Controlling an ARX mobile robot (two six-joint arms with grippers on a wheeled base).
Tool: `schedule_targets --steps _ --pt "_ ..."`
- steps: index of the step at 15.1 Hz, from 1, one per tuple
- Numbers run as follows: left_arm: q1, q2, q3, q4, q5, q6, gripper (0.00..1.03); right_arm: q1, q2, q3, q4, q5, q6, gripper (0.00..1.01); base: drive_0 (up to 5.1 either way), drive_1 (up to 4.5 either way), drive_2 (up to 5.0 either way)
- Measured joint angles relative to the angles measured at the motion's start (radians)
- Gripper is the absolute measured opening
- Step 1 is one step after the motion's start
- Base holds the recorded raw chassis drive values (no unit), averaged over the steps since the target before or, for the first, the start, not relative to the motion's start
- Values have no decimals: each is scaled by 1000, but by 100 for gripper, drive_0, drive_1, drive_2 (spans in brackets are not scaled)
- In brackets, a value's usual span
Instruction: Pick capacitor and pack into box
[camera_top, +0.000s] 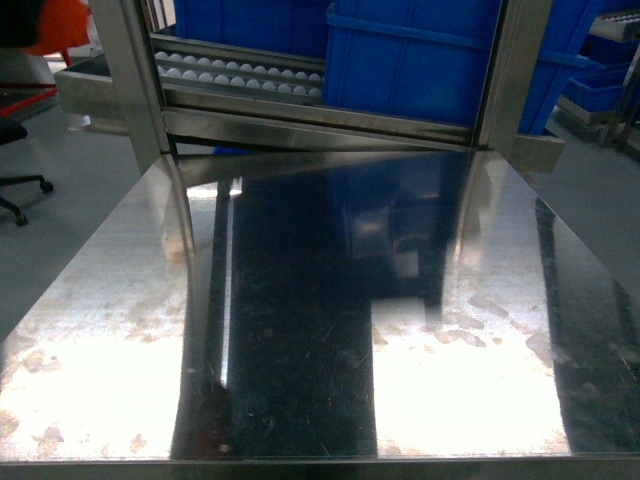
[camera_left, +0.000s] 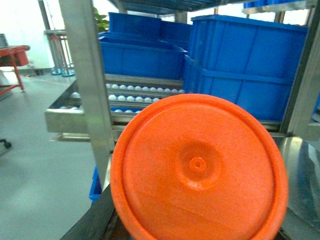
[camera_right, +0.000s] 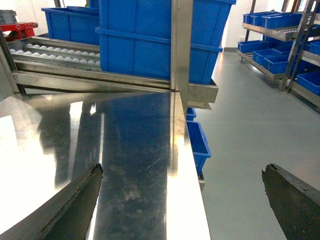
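Clearly the right hand (camera_right: 182, 192) gapes wide over the steel table (camera_right: 135, 150); the left hand holds the capacitor.

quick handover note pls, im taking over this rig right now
Left gripper: its fingers are hidden behind an orange disc that fills its wrist view; it grips the disc, the capacitor.
Right gripper: open, empty, at the right edge of the steel table.
No pink box in any view. Blue bins sit on the roller rack behind the table.
Done: capacitor picked up. Left: find the box, pack the capacitor.
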Motion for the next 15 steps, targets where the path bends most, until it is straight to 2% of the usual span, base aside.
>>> schedule_targets --steps 2,6,7,8,14,15 --pt "26 -150 -103 -55 -34 -27 44 0 0 0 0 0 0 98 0 0 0" --pt "19 -141 -103 -56 -28 -32 44 0 0 0 0 0 0 98 0 0 0" --pt "20 -159 -100 -127 -58 -32 44 0 0 0 0 -1 0 98 0 0 0" --pt "34 -192 -137 -141 -62 -32 44 0 0 0 0 0 0 98 0 0 0" --pt "111 -424 -394 -122 6 -32 44 0 0 0 0 0 0 98 0 0 0" --pt "134 -465 -418 -135 39 -32 44 0 0 0 0 0 0 98 0 0 0"
